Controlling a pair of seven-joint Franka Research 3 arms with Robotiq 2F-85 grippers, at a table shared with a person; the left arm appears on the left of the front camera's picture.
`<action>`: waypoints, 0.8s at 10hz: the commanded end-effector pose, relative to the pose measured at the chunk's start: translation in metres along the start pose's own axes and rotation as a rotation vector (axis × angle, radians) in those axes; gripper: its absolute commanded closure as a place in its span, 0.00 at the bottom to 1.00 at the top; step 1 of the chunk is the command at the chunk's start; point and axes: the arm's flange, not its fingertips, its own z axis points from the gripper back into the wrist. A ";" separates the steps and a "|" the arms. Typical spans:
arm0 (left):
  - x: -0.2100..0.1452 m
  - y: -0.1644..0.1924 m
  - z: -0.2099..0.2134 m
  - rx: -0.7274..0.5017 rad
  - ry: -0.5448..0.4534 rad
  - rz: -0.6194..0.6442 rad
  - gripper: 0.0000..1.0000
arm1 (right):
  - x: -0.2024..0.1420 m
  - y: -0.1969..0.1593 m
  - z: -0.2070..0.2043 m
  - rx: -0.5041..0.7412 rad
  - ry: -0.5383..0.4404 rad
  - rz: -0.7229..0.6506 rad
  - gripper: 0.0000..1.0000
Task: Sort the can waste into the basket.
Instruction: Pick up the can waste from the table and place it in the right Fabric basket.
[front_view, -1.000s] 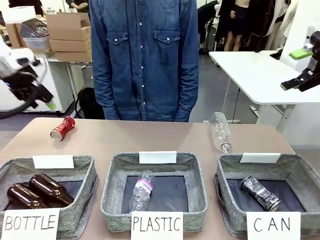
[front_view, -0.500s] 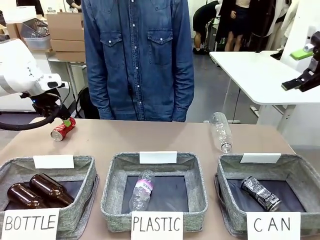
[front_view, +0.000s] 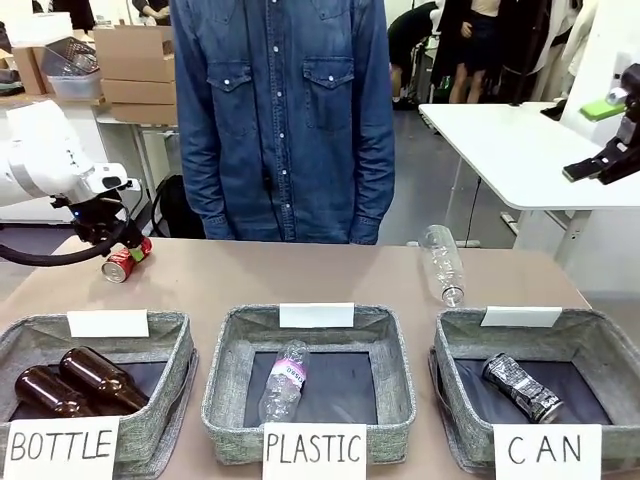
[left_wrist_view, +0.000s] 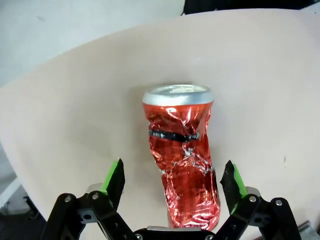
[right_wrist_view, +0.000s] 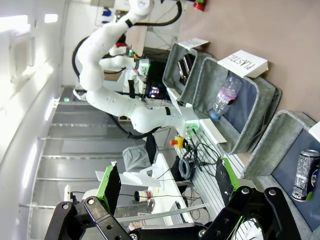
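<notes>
The crushed red can (left_wrist_view: 180, 150) with silver ends lies on its side on the tan table at the far left (front_view: 122, 264). My left gripper (left_wrist_view: 172, 180) is down over it, open, one green pad on each side and a small gap to each. The dark can (front_view: 520, 387) with silver and blue print lies inside the grey basket signed "CAN" (front_view: 447, 372) at the front right; the right wrist view also shows this can (right_wrist_view: 306, 175) in the basket (right_wrist_view: 280, 145). My right gripper (front_view: 606, 150) hangs high at the right, open (right_wrist_view: 166, 184) and holding nothing.
A clear plastic bottle (front_view: 441, 262) lies on the table behind the CAN basket. The middle basket signed "PLASTIC" (front_view: 222, 385) holds one clear bottle; the left one signed "BOTTLE" (front_view: 175, 345) holds two brown bottles. A person in a denim shirt (front_view: 280, 120) stands at the far edge.
My left arm has swung in from the far left and come down until its open fingers straddle the red can. The right arm has stayed still.
</notes>
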 end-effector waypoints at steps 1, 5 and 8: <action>0.009 -0.001 0.003 -0.022 0.011 0.049 0.00 | -0.001 0.000 0.002 0.002 0.009 0.019 0.00; 0.009 -0.002 0.003 0.007 0.020 0.079 1.00 | -0.001 0.000 0.002 0.002 0.009 0.019 0.00; 0.006 -0.005 0.003 0.003 0.013 0.084 0.91 | -0.001 0.000 0.002 0.002 0.009 0.019 0.00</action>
